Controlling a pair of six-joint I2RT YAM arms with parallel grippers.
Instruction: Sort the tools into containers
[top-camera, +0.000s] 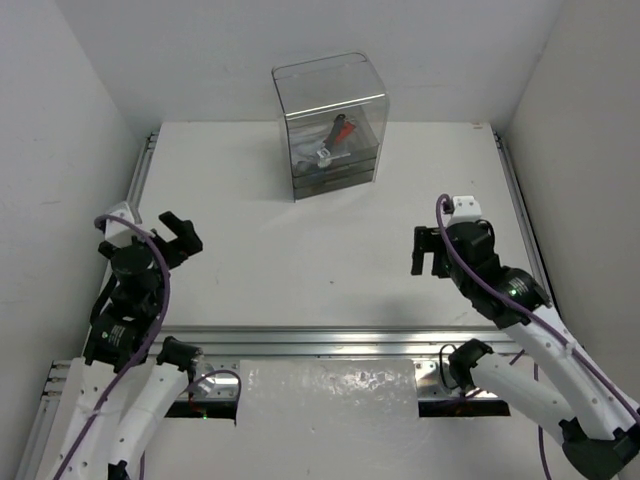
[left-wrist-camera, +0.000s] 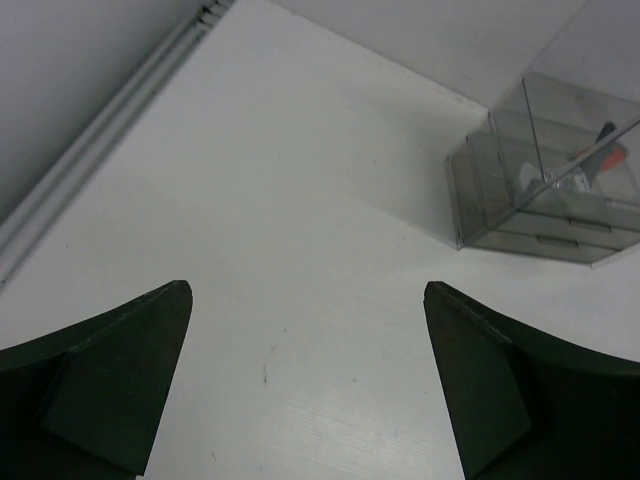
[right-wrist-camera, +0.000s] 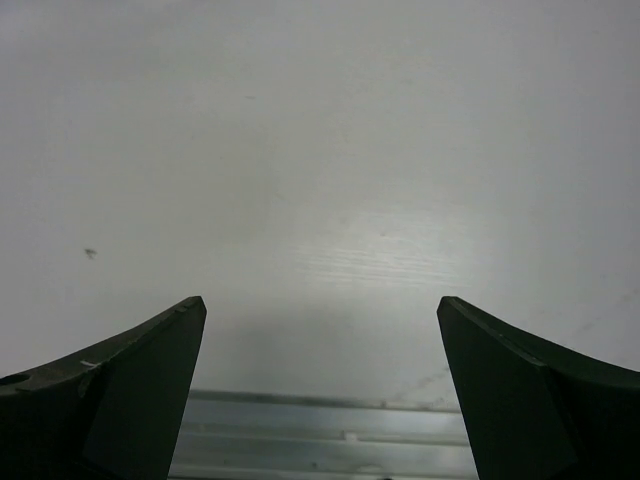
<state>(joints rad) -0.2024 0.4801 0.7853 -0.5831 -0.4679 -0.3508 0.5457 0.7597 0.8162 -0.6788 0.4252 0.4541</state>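
The clear smoky container (top-camera: 330, 130) of stacked trays stands at the back middle of the table, and shows in the left wrist view (left-wrist-camera: 545, 175) at the right. Inside its tall top lie a red-handled silver wrench (top-camera: 340, 130) and a black-handled tool (top-camera: 330, 125); the red handle also shows in the left wrist view (left-wrist-camera: 610, 158). Darker tools lie in the lower trays, too dim to name. My left gripper (top-camera: 180, 235) (left-wrist-camera: 308, 300) is open and empty at the left. My right gripper (top-camera: 430, 252) (right-wrist-camera: 320, 310) is open and empty at the right.
White walls close in the left, back and right sides. A metal rail (top-camera: 330, 340) runs along the table's near edge, also seen in the right wrist view (right-wrist-camera: 320, 435). A side rail (left-wrist-camera: 100, 130) runs along the left edge.
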